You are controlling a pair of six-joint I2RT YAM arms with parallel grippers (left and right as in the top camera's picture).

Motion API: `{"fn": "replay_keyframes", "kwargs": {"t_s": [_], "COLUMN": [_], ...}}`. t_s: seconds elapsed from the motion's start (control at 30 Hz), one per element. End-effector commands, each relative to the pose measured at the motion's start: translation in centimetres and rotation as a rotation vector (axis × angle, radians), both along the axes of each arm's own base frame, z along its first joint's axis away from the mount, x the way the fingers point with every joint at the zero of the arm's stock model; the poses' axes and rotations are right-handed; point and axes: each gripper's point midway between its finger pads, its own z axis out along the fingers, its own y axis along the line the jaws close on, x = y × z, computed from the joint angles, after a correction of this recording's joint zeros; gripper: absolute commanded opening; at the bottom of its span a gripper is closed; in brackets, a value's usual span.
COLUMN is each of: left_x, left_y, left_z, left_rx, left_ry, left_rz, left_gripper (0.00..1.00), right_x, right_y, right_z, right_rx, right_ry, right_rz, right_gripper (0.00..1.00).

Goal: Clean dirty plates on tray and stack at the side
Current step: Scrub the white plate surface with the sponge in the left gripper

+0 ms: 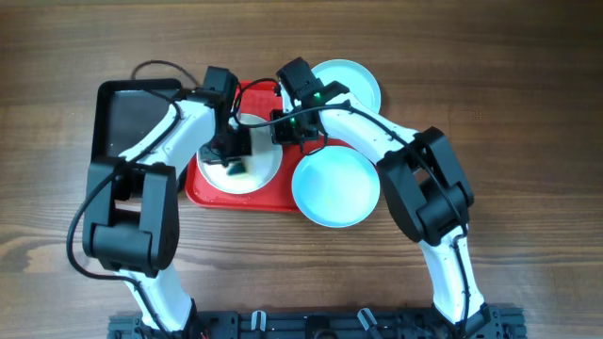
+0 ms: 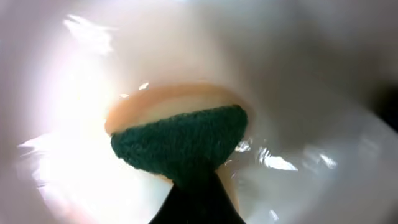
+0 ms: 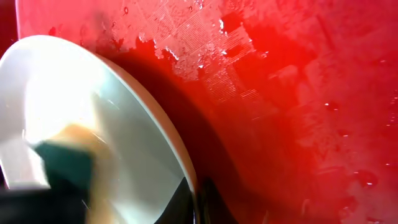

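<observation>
A cream-white plate (image 1: 261, 165) lies on the red tray (image 1: 202, 191). My left gripper (image 1: 229, 153) is shut on a green-and-yellow sponge (image 1: 235, 170) and presses it onto the plate's inside. In the left wrist view the sponge (image 2: 180, 140) rests green side up on the glossy plate (image 2: 298, 81), above my dark fingers (image 2: 196, 202). My right gripper (image 1: 284, 128) is shut on the plate's far right rim. In the right wrist view its fingers (image 3: 196, 202) pinch the rim of the plate (image 3: 124, 118) over the wet tray (image 3: 280, 93). The sponge (image 3: 65, 162) shows blurred.
A pale-blue plate (image 1: 349, 83) lies on the table behind the tray's right end. A second pale-blue plate (image 1: 335, 186) lies on the tray's right part, jutting over its front edge. A black tray (image 1: 132, 118) lies left of the red one.
</observation>
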Motion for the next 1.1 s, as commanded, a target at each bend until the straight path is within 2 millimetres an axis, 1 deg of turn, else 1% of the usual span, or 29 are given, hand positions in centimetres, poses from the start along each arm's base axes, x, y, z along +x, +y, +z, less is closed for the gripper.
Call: {"fn": "replay_keyframes", "kwargs": {"t_s": [0.0, 0.17, 0.23, 0.27, 0.37, 0.43, 0.47, 0.6, 0.67, 0.7, 0.77, 0.83, 0.9, 1.03, 1.07], "left_x": [-3.2, -1.2, -0.1, 0.4, 2.7, 4.3, 5.2, 7.7, 8.4, 8.5, 8.0, 6.9, 5.4, 0.6, -0.1], "left_y": [-8.1, -9.2, -9.2, -8.9, -6.4, -4.1, -2.7, 1.6, 3.2, 4.6, 5.4, 5.9, 6.3, 6.5, 6.4], "left_z": [-0.3, -0.1, -0.1, -0.3, -1.2, -1.6, -1.6, -0.8, -0.3, -0.1, -0.2, -0.5, -1.0, -1.9, -2.0], "left_rx": [-0.386, -0.400, -0.385, -0.359, -0.190, -0.049, 0.034, 0.244, 0.307, 0.349, 0.369, 0.382, 0.405, 0.419, 0.418], "left_ry": [0.071, -0.032, -0.079, -0.099, -0.173, -0.223, -0.256, -0.369, -0.405, -0.415, -0.397, -0.351, -0.288, -0.083, -0.051], "left_rz": [-0.236, -0.271, -0.277, -0.271, -0.210, -0.130, -0.076, 0.089, 0.166, 0.236, 0.279, 0.304, 0.301, 0.252, 0.243], "left_gripper": [0.04, 0.04, 0.04, 0.04, 0.04, 0.04, 0.04, 0.04, 0.04, 0.04, 0.04, 0.04, 0.04, 0.04, 0.04], "right_x": [0.5, 0.5, 0.5, 0.5, 0.5, 0.5, 0.5, 0.5, 0.5, 0.5, 0.5, 0.5, 0.5, 0.5, 0.5], "right_y": [-0.3, -0.3, -0.3, -0.3, -0.3, -0.3, -0.3, -0.3, -0.3, -0.3, -0.3, -0.3, -0.3, -0.3, -0.3], "right_z": [-0.8, -0.8, -0.8, -0.8, -0.8, -0.8, -0.8, -0.8, -0.8, -0.8, -0.9, -0.9, -0.9, -0.9, -0.8], "right_rx": [-0.011, -0.011, -0.011, -0.011, -0.011, -0.011, -0.011, -0.011, -0.011, -0.011, -0.014, -0.014, -0.014, -0.013, -0.013], "right_ry": [0.008, 0.008, 0.008, 0.007, 0.007, 0.007, 0.007, 0.007, 0.007, 0.007, 0.006, 0.006, 0.006, 0.006, 0.006], "right_rz": [-0.025, -0.024, -0.024, -0.024, -0.024, -0.024, -0.024, -0.024, -0.024, -0.024, -0.024, -0.025, -0.025, -0.025, -0.025], "right_gripper": [0.04, 0.04, 0.04, 0.04, 0.04, 0.04, 0.04, 0.04, 0.04, 0.04, 0.04, 0.04, 0.04, 0.04, 0.04]}}
